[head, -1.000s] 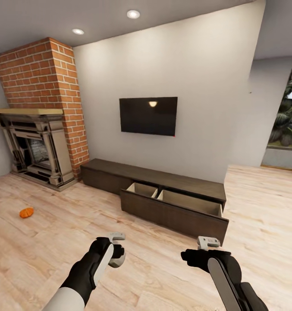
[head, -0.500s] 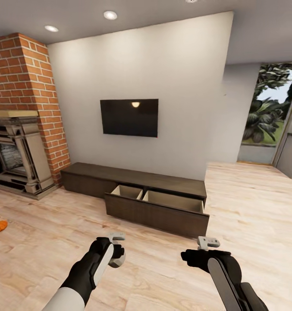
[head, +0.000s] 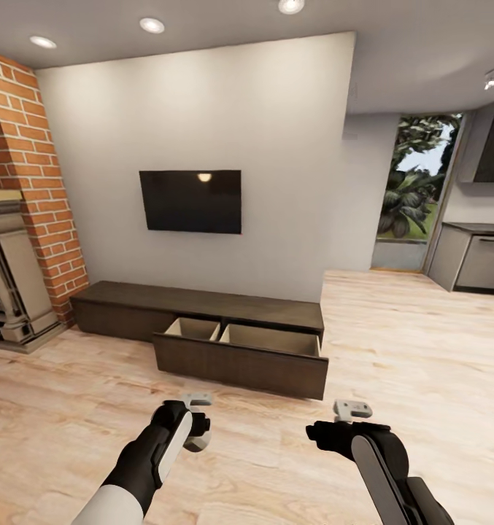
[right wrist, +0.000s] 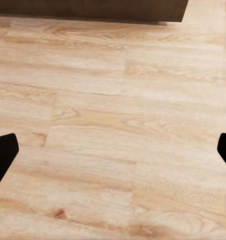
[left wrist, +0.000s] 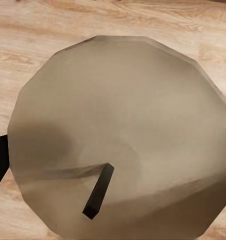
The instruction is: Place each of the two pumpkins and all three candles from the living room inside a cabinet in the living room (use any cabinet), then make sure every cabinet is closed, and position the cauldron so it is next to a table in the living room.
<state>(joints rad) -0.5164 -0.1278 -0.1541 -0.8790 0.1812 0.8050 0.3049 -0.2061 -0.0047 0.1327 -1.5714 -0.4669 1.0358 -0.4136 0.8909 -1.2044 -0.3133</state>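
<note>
My left gripper (head: pixel 194 425) is shut on a stubby pale candle (head: pixel 201 438). In the left wrist view the candle's round top (left wrist: pixel 118 125) with its short black wick sits close to the camera, over the wood floor. My right gripper (head: pixel 325 435) is open and empty, its two dark fingertips far apart above bare planks (right wrist: pixel 113 155). The long dark brown cabinet (head: pixel 195 299) stands against the wall ahead. Its wide drawer (head: pixel 239 362) is pulled out and shows a pale interior (head: pixel 268 337). The pumpkins, cauldron and table are out of view.
A black TV (head: pixel 190 201) hangs above the cabinet. A brick fireplace (head: pixel 13 240) stands at the left. Grey kitchen units (head: pixel 476 259) and a window with plants (head: pixel 411 189) lie at the right. Light wood floor (head: pixel 407 343) stretches between me and the cabinet.
The camera has turned right: the fireplace slid toward the left edge, the orange pumpkin on the floor left the picture, and the kitchen came in at right. Both arms hold their pose.
</note>
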